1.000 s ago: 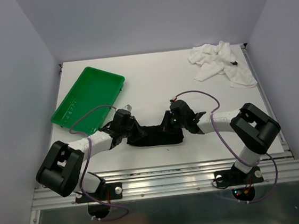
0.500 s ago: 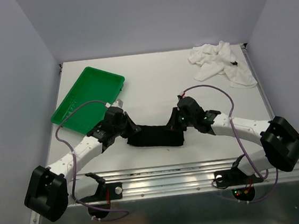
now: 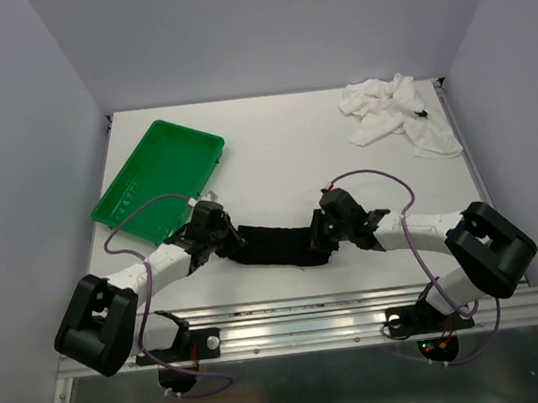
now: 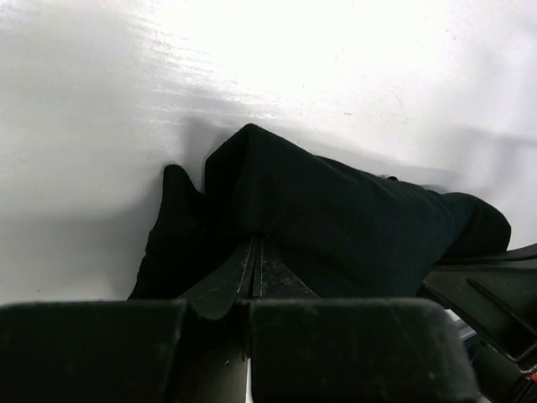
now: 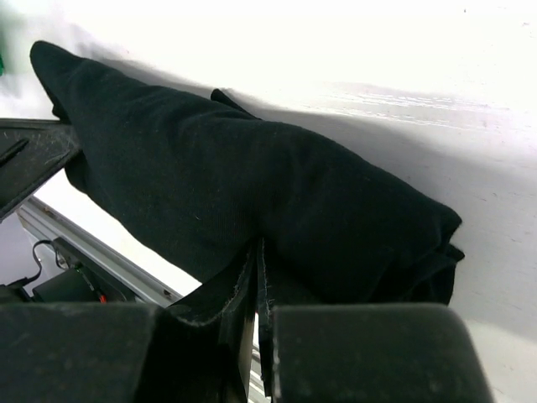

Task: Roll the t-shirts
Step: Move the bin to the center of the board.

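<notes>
The black t-shirt lies as a long rolled bundle near the table's front edge. My left gripper is at its left end and my right gripper at its right end. In the left wrist view my gripper is shut, its tips buried in the black cloth. In the right wrist view my gripper is likewise shut into the cloth. The white t-shirt lies crumpled at the far right corner, away from both grippers.
The green tray lies tilted at the far left, close behind my left arm. The metal rail runs along the table's front edge just below the bundle. Walls close in the table's left, right and back sides.
Both arms swung their elbows outward, then partly back in. Both grippers stayed at the ends of the black t-shirt and shifted slightly apart.
</notes>
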Controlling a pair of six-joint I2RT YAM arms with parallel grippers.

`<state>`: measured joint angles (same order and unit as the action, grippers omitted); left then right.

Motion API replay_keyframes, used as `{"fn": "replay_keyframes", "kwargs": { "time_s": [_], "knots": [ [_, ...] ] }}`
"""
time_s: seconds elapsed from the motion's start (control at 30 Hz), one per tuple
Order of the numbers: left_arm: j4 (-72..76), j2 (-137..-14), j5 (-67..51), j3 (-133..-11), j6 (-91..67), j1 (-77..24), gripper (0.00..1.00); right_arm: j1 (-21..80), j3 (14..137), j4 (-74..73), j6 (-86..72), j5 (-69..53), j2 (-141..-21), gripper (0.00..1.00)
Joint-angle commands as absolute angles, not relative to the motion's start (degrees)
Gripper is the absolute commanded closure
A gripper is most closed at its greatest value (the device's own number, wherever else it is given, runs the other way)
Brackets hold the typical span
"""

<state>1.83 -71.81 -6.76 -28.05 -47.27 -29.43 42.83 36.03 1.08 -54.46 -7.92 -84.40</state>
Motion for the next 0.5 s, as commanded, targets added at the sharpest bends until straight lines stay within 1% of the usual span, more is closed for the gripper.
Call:
{"fn": "replay_keyframes", "kwargs": {
  "time_s": [0.0,0.17,0.23,0.4,0.47],
  "knots": [
    [2.1,-74.9,-5.5,-25.8,-46.8,-29.5,1.00,43.2,33.4,-2.0,-53.0,-4.2,-88.0,0.91],
    [0.1,-75.0,-4.8,-28.0,-45.5,-29.5,1.00,43.2,35.7,-4.7,-52.0,-3.2,-86.8,0.91],
    [-4.0,-74.4,-3.0,-30.1,-43.6,-29.5,1.00,43.2,36.8,-7.0,-51.6,-2.6,-85.6,0.90],
    [-14.0,-70.6,1.9,-42.6,-38.2,-29.4,1.00,43.2,41.7,-13.3,-49.0,-0.3,-78.7,0.87],
    [-18.6,-69.5,4.9,-46.7,-35.8,-29.3,1.00,43.2,44.8,-16.6,-48.3,2.5,-76.9,0.82]
  ]
}}
